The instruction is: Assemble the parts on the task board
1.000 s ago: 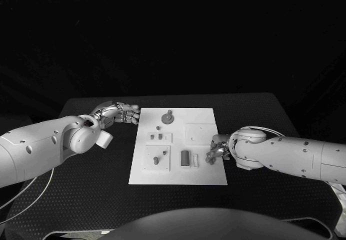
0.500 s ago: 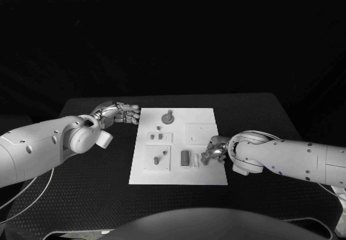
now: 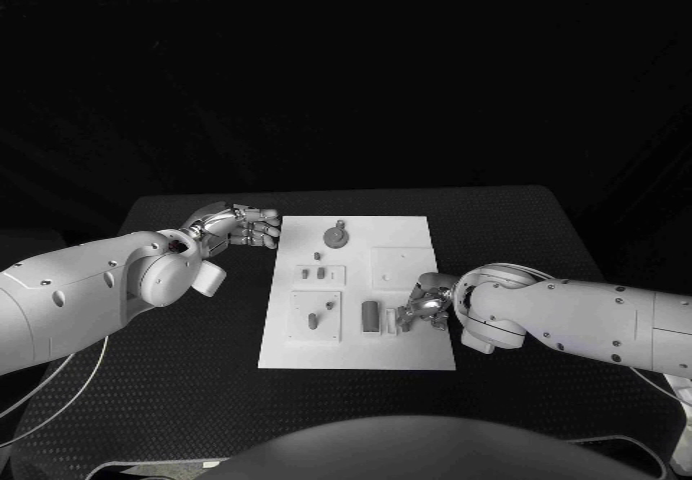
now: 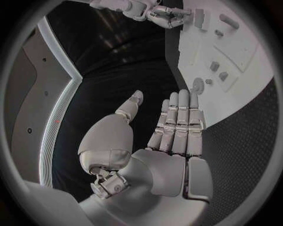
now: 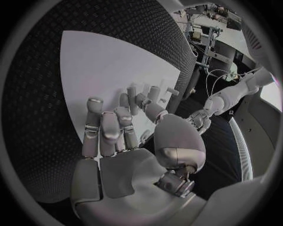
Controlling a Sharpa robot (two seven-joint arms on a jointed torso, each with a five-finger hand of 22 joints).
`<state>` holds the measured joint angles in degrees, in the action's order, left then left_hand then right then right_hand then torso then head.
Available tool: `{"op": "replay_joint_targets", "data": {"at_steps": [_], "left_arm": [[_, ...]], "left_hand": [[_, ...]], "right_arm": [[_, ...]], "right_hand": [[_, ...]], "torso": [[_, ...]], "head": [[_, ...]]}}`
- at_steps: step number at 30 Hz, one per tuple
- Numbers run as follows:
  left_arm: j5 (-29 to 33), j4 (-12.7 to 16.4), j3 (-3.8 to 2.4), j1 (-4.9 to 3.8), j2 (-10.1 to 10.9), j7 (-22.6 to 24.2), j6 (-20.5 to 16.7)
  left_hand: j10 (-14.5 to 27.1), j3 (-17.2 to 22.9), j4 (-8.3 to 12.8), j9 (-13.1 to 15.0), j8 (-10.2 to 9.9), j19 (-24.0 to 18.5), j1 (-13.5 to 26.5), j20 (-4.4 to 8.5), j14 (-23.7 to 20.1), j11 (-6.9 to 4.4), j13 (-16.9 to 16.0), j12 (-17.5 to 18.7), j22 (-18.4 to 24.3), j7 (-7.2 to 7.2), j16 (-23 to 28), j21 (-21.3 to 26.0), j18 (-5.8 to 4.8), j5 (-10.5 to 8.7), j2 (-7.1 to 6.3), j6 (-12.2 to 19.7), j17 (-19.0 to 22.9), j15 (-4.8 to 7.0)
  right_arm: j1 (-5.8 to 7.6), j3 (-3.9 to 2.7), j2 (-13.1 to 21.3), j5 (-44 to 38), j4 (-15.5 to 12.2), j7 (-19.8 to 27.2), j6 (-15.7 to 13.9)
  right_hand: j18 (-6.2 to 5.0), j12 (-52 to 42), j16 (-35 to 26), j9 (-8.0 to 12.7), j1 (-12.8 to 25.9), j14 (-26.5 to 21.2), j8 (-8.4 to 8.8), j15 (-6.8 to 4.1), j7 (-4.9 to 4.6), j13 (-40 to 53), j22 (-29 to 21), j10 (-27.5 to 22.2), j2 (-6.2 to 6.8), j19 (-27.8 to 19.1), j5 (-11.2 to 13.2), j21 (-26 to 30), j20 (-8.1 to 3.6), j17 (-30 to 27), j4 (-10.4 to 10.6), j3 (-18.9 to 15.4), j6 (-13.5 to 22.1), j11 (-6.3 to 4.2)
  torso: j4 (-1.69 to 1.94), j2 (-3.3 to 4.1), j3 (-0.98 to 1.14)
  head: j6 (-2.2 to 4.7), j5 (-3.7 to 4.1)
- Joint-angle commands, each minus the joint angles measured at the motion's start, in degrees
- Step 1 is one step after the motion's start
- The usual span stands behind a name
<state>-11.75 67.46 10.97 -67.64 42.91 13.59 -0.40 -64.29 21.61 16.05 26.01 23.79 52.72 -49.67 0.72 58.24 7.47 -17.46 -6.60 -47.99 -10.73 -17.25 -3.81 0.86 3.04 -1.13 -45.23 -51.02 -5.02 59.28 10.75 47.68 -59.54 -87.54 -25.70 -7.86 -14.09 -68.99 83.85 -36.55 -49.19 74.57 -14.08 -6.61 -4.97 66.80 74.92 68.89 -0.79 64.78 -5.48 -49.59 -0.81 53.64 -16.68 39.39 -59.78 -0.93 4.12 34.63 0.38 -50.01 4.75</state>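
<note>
in the head view, the white task board (image 3: 356, 290) lies at the centre of the black bench (image 3: 519, 215), with small grey parts on it: a round piece with a stem (image 3: 335, 236) near the board's upper edge, two small pegs (image 3: 316, 272) at mid-left, two pegs on a lower-left plate and a dark upright block (image 3: 369, 316) at lower centre. the right hand (image 3: 420, 305) reaches in from the right of the frame to the pieces just right of that block; its fingers are curled there, but whether they grip anything cannot be told. the left hand (image 3: 238, 226) rests at the board's upper left corner, fingers together and holding nothing. in the left wrist view, the left hand (image 4: 171, 136) lies flat and empty at the centre of the circle, fingers (image 4: 183, 110) straight and pointing to the board's edge (image 4: 259, 80), with the right hand (image 4: 159, 12) small at the top of the frame. in the right wrist view, the right hand (image 5: 127, 141) fills the lower middle, its fingers (image 5: 109, 127) bent toward upright parts (image 5: 154, 93) standing at the board's (image 5: 100, 61) far edge. the parts look small, stiff and light, probably smooth enough to slip, so a fingertip pinch across their sides seems the likeliest hold. no brand, label or writing can be read.
</note>
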Motion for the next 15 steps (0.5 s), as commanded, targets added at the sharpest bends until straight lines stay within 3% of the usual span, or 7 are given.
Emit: {"op": "replay_joint_targets", "data": {"at_steps": [1, 15], "left_arm": [[0.04, 0.10, -0.05, -0.04, -0.11, 0.40, 0.86], [0.04, -0.01, -0.05, -0.04, -0.16, 0.38, 0.96]], "left_hand": [[0.11, 0.27, 0.13, -0.06, 0.24, -0.39, 0.32, -0.08, -0.42, -0.27, 0.06, -0.23, -0.08, 0.14, 0.22, -0.25, -0.69, -0.22, -0.05, 0.19, -0.08, -0.07], [0.12, 0.27, 0.12, -0.09, 0.25, -0.41, 0.34, -0.09, -0.44, -0.26, 0.08, -0.24, -0.10, 0.14, 0.23, -0.26, -0.69, -0.22, -0.05, 0.21, -0.09, -0.08]], "right_arm": [[-0.01, -0.01, -0.21, 1.34, -0.11, 0.53, 0.73], [0.09, -0.01, -2.25, 2.00, 1.61, 0.29, 2.69]], "right_hand": [[-0.91, -0.16, 0.26, 0.01, -1.62, 0.07, -0.23, -0.21, -0.26, -0.05, 1.22, 0.54, -1.50, 0.31, -0.01, -0.09, -0.27, -0.08, -0.15, 0.24, -0.05, -0.14], [-0.91, -0.03, 0.23, 0.04, -1.43, 0.03, -0.19, -0.24, -0.27, -0.17, 1.19, 0.44, -1.46, 0.29, 0.01, -0.09, -0.26, -0.16, -0.11, 0.29, 0.01, -0.14]], "torso": [[-0.01, 0.01, -0.02], [0.06, -0.01, -0.03]], "head": [[0.01, 0.02], [0.01, -0.28]]}}
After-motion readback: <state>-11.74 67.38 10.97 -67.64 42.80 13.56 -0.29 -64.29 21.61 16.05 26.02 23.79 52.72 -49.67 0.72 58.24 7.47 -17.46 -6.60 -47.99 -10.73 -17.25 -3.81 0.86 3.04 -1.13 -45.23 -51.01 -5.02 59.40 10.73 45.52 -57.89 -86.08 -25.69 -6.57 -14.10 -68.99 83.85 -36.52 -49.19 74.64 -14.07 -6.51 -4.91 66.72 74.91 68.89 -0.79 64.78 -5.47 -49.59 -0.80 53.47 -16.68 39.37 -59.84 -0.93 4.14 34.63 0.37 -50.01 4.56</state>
